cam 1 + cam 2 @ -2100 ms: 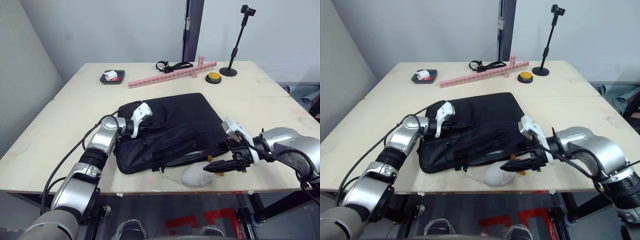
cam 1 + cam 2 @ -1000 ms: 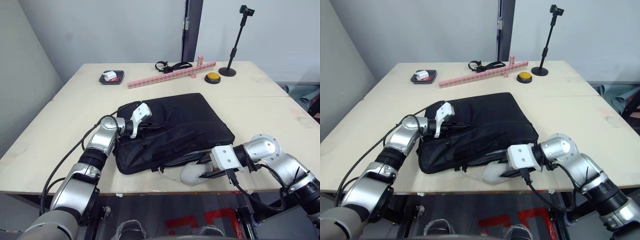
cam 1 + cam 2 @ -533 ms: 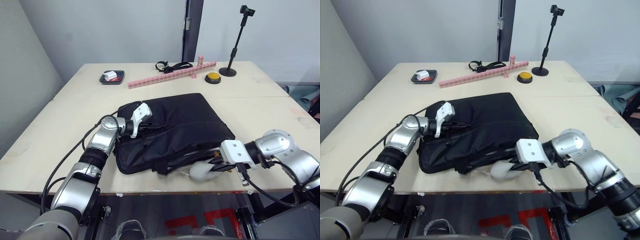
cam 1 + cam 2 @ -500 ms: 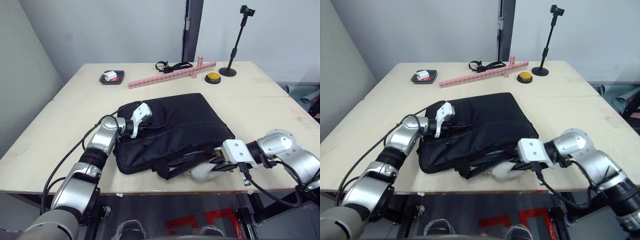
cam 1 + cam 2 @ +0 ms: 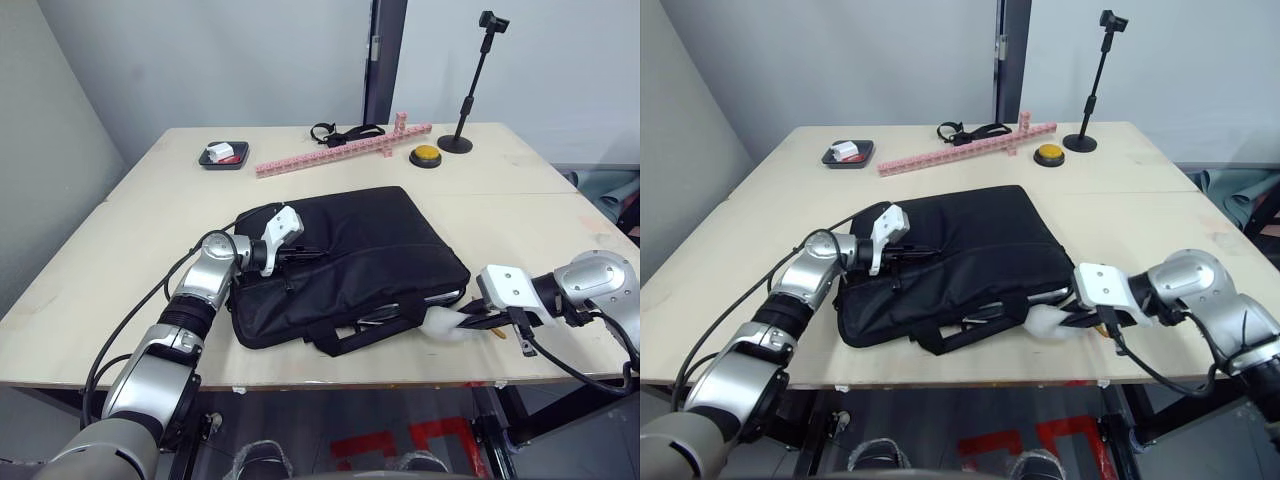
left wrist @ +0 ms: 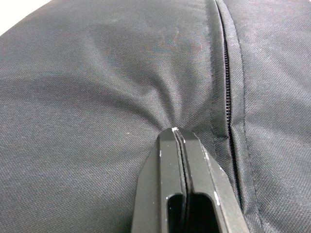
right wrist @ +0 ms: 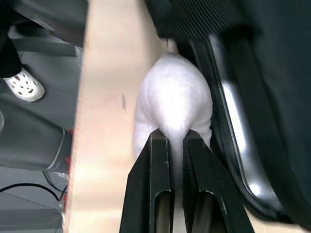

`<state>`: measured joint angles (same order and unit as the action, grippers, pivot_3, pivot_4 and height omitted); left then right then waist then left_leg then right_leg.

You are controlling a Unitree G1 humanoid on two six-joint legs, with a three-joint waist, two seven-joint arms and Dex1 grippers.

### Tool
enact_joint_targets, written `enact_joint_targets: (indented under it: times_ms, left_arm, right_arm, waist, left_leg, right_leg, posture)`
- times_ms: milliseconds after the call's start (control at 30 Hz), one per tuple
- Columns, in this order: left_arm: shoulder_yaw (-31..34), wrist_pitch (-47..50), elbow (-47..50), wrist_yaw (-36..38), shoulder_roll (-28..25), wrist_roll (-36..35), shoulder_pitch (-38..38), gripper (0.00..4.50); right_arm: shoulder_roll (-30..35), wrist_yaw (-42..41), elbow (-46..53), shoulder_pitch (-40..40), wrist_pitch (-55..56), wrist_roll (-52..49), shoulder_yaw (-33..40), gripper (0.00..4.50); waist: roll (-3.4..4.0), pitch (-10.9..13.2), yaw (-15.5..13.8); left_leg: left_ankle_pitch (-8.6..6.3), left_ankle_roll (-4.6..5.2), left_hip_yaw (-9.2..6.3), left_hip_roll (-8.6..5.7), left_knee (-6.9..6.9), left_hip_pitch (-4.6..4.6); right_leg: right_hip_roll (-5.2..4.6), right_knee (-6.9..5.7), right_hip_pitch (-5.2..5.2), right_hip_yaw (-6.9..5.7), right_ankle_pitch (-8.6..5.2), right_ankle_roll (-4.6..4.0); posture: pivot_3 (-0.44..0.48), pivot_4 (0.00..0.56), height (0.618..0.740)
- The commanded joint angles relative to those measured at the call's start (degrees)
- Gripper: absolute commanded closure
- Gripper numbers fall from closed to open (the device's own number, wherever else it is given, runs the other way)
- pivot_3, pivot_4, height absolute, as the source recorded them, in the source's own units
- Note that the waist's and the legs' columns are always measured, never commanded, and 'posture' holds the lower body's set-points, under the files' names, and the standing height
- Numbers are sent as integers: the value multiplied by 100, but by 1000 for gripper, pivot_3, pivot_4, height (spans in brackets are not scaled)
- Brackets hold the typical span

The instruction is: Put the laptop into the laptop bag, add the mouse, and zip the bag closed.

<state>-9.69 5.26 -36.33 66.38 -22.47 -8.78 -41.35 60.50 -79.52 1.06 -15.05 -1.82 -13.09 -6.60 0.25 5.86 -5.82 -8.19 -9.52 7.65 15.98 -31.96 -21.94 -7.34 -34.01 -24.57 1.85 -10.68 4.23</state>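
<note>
The black laptop bag (image 5: 350, 250) lies flat mid-table, one strap handle (image 5: 365, 328) hanging at its front edge. A silver edge of the laptop (image 7: 233, 121) shows inside the bag's open front seam. My left gripper (image 5: 305, 254) is shut, pinching the fabric near the middle of the bag's top next to the zipper line (image 6: 227, 97). At the bag's front right corner, near the table edge, my right gripper (image 5: 462, 322) is shut on a soft, rounded white lump (image 7: 175, 97) that touches the bag. The mouse is out of view.
At the back of the table are a small black tray (image 5: 224, 153), a long pink block bar (image 5: 340, 148), a black strap (image 5: 345, 130), a yellow button (image 5: 427, 155) and a black stand (image 5: 462, 130). The table's front edge (image 5: 330, 375) runs just below the right gripper.
My right gripper has carried the white lump to the right along the bag's front edge, from the middle to the right corner. The strap handle now lies uncovered. The left arm has not moved.
</note>
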Motion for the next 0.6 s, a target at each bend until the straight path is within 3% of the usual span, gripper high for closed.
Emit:
enact_joint_targets:
  times_ms: [33, 600]
  left_arm:
    - [-427, 249, -581, 37, -40, 496, 329, 4500]
    - [-547, 147, -685, 68, -78, 652, 419, 4500]
  right_arm:
    - [285, -125, -502, -141, 320, 146, 312, 4460]
    - [539, -256, -2391, -723, 1278, 569, 307, 4460]
  waist:
    - [-1, 0, -1]
    - [-9, -4, 25]
  left_leg:
    - [0, 0, 0, 0, -1, 0]
    - [1, 12, 5, -1, -4, -1]
  right_leg:
    - [0, 0, 0, 0, 0, 0]
    - [-2, 3, 2, 0, 0, -1]
  posture:
    - [0, 150, 740]
    - [0, 150, 740]
